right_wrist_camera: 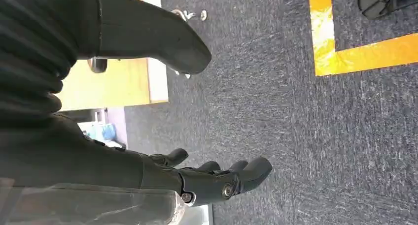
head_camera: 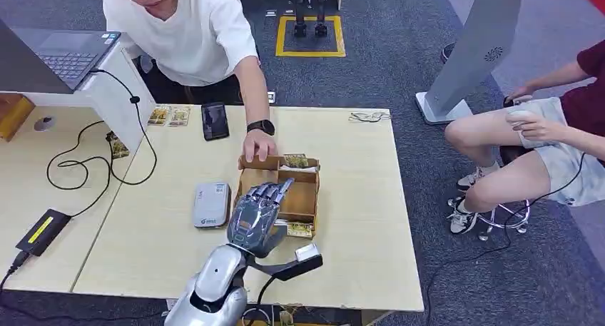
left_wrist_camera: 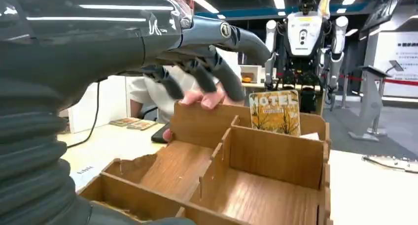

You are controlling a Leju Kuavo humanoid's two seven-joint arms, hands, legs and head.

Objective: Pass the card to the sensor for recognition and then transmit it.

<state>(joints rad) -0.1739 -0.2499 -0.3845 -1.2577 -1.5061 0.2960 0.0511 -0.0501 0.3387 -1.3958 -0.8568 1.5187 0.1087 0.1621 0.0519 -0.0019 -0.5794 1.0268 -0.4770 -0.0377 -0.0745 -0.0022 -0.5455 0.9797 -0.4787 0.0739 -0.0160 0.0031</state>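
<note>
A wooden divided box [head_camera: 298,197] stands in the middle of the table. A yellow "HOTEL" card [head_camera: 295,160] [left_wrist_camera: 274,112] stands upright in its far compartment, and another card [head_camera: 300,230] lies at its near edge. The grey-white card sensor [head_camera: 212,204] lies just left of the box. My left hand [head_camera: 257,212] [left_wrist_camera: 197,62] hovers over the box's near-left compartments with fingers stretched out, holding nothing. A person's hand [head_camera: 257,146] [left_wrist_camera: 204,99] rests on the box's far rim. My right hand [right_wrist_camera: 217,178] hangs over the carpet, fingers apart, holding nothing.
A black phone [head_camera: 215,120] and two cards [head_camera: 169,115] lie at the table's far side. A laptop [head_camera: 68,55] sits on a raised stand at the left, with cables and a black adapter [head_camera: 43,230]. Another person [head_camera: 556,140] sits to the right of the table.
</note>
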